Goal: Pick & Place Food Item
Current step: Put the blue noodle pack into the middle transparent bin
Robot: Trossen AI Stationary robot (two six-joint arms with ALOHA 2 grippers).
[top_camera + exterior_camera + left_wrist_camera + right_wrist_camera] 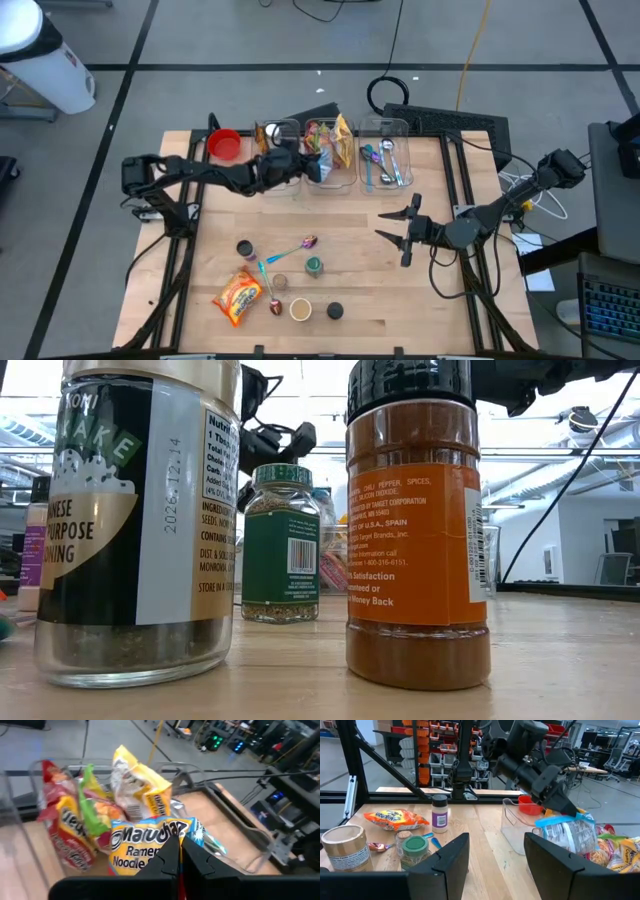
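A blue and yellow ramen noodle packet (150,845) hangs at the middle clear bin (335,180) at the table's far side. My left gripper (179,855) is shut on it and reaches in from the table's left (305,165). Other snack packets (75,820) stand inside that bin. An orange snack bag (238,297) lies flat near the front left. My right gripper (398,228) waits open above the table's right half with nothing between its fingers (495,855). My left gripper pinches the ramen packet's upper edge (561,821) between its two shut fingers. The fingers come from the table's left, slanting a little downward. The packet (565,834) hangs below them at the bin's rim; whether its lower end rests on the other packets I cannot tell.
A clear bin with utensils (385,160) stands right of the snack bin, with a red bowl (225,145) and another clear bin (275,135) to the left. Spice jars (418,525), (135,520), (281,545) and spoons (295,247) lie at the front centre.
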